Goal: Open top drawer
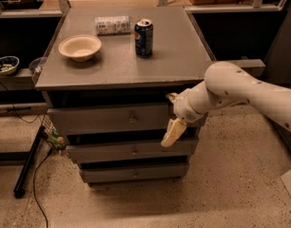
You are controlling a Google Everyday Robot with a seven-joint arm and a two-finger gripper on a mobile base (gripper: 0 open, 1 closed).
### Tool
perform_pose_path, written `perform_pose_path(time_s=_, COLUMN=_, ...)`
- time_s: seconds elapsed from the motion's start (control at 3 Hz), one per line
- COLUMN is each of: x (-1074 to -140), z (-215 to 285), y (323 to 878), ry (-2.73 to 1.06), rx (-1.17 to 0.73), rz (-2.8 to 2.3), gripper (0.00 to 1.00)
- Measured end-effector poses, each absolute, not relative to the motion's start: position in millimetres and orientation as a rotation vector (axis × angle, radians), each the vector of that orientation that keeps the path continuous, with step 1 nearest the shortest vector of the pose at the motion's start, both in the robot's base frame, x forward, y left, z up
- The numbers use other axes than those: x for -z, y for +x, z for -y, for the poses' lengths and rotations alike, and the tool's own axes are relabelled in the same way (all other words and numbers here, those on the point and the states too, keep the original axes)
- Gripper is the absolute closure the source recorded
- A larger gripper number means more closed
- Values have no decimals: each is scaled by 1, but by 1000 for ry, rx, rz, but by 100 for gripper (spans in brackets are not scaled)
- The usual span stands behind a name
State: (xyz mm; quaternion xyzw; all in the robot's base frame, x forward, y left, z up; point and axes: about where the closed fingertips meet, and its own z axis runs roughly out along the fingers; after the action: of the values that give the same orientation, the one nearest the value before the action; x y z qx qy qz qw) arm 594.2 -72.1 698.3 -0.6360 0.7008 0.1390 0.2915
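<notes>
The top drawer point(102, 119) sits directly under the grey surface point(176, 56), with its small knob point(132, 119) in the centre of the front, and its front looks closed. The gripper point(171, 133) hangs in front of the right end of this drawer, to the right of the knob and not touching it; the jaws are open, and they hold nothing. On the surface a bowl point(80, 47) stands near the left edge and a blue can point(143, 31) stands nearer the back edge.
</notes>
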Motion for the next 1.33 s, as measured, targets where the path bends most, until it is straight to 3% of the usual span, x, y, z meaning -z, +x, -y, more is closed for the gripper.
perform_pose_path(time_s=1.33, x=-667, z=69, y=590, ry=-1795, rx=-299, rz=-1910, gripper=0)
